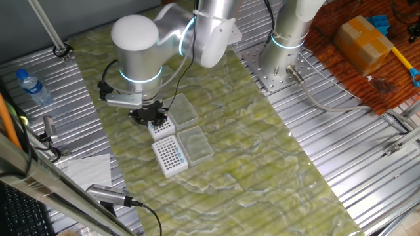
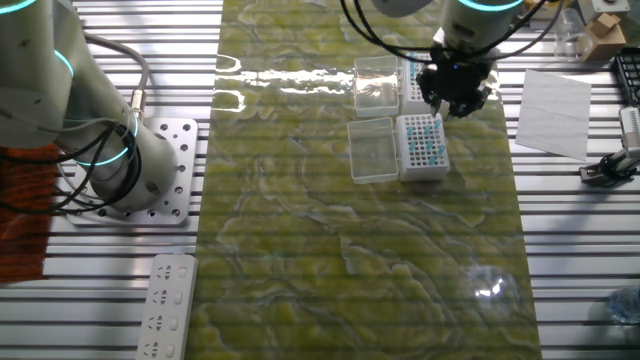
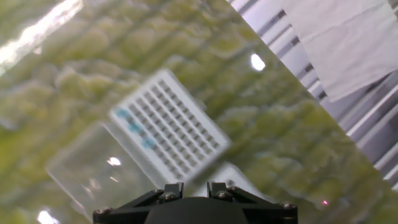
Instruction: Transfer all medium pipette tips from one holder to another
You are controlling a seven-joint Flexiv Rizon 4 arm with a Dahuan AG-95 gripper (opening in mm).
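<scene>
- The medium pipette tips [image 2: 427, 146] show as light-blue dots in a white tip holder [image 2: 423, 170] on the green mat [image 2: 350, 260]; in the other fixed view they are scattered across the grid, with many dark bare holes among them.
- In one fixed view a second holder [image 1: 169, 156] shows blue tips [image 1: 176, 152] mainly along the side nearest its clear hinged lid [image 1: 195, 144], which lies open flat beside it.
- The hand view is blurred: a white grid [image 3: 171, 129] with a few blue tips [image 3: 134, 126] near one edge, the rest bare holes. I cannot tell which holder this is.
- The second holder [image 1: 159, 126] with its own open clear lid [image 1: 183, 110] sits just beyond the first, directly under the gripper [image 1: 148, 116].
- The tips in the nearer holder lie just beside the gripper [image 2: 457, 98], not under it.
- The gripper hangs low over the second holder; its fingers [image 3: 173, 190] appear close together in the hand view, with nothing between them.
- A folded white paper [image 2: 553, 112] lies on the ribbed metal table [image 2: 580, 260] nearby.
</scene>
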